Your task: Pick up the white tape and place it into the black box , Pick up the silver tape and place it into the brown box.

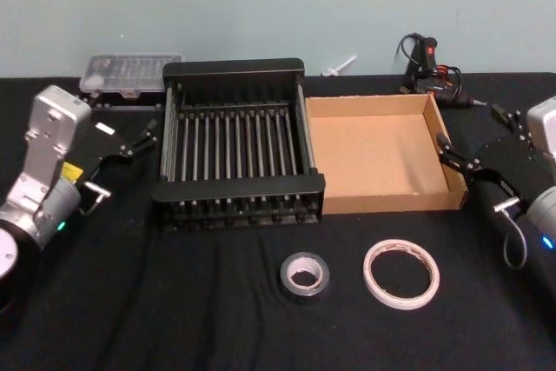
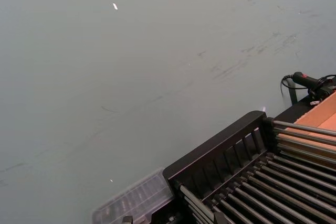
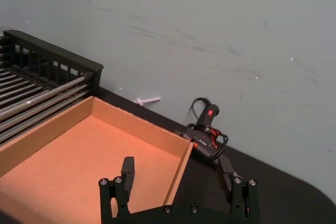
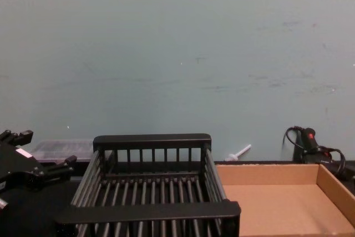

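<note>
The white tape (image 1: 400, 274) lies flat on the black cloth near the front, right of centre. Just left of it lies the silver tape (image 1: 305, 276), a smaller grey roll. Behind them stands the black box (image 1: 239, 188), a slatted crate (image 4: 150, 210) (image 2: 220, 148) with nothing in it. The brown box (image 1: 382, 202) adjoins it on the right (image 3: 131, 121) (image 4: 266, 170), also with nothing inside. My left gripper (image 1: 135, 141) hovers open left of the crate (image 4: 41, 154). My right gripper (image 1: 456, 155) is open at the brown box's right wall (image 3: 177, 174), holding nothing.
A clear plastic case (image 1: 130, 74) sits behind the crate at the back left. A black and red tool with cables (image 1: 430, 62) (image 3: 206, 129) lies at the back right beside a small white stick (image 1: 340, 65). A pale wall closes the back.
</note>
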Tool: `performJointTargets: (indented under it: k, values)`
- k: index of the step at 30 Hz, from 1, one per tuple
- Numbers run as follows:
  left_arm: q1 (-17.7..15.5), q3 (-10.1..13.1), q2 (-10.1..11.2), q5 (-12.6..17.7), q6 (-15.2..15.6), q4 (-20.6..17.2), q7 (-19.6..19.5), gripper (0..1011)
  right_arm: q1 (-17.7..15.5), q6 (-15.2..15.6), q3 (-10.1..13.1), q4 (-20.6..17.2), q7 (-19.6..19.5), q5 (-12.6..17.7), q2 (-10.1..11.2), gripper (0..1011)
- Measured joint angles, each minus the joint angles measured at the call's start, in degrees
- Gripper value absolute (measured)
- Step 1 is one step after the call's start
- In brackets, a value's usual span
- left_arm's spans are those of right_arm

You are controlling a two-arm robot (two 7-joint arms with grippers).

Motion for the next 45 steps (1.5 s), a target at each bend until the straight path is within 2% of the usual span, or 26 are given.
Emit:
performJointTargets:
  k: [12,19,34,45]
  values:
    - [0.00,0.00,0.00,0.00,0.00,0.00,0.00,1001,-7.84,4.22,3.44,-8.28,1.80,3.83,1.71,1002]
    - [0.00,0.00,0.00,0.00,0.00,0.00,0.00,1001,-11.19,6.71,4.59,-11.47,3.07,4.91,2.39,1002]
    - [0.00,0.00,0.00,0.00,0.00,0.00,0.00,1001,-15.03,14.05,5.25,-14.28,5.46,5.70,2.16,1002]
    - [0.00,0.00,0.00,0.00,0.00,0.00,0.00,1001,-16.49,17.79,5.82,-14.99,6.89,5.69,1.59,1002]
